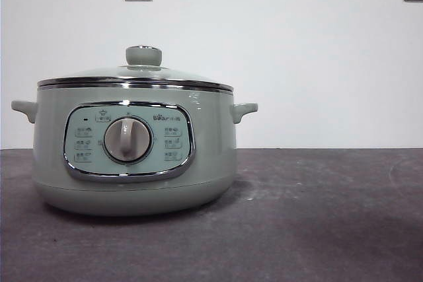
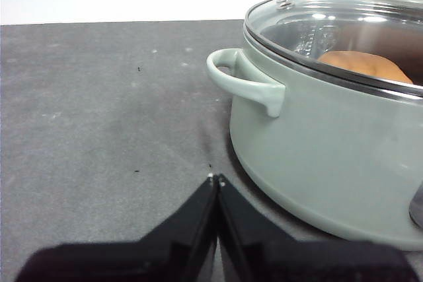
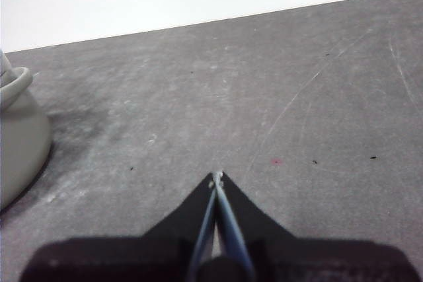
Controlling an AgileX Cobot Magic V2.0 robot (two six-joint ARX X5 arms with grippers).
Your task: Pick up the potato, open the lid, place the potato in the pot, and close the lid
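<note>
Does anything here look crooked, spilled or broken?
Nothing stands out. The glass lid sits level on the pale green cooker pot, the orange-brown potato lies inside, and both grippers rest shut beside it.

Left gripper [image 2: 216,177] and right gripper [image 3: 217,175] seemingly closed, empty

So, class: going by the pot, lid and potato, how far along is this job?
Done, it seems: the potato lies inside the pot under the seated lid. In hand: nothing; the left gripper and right gripper are shut and empty. Nothing visible is left.
</note>
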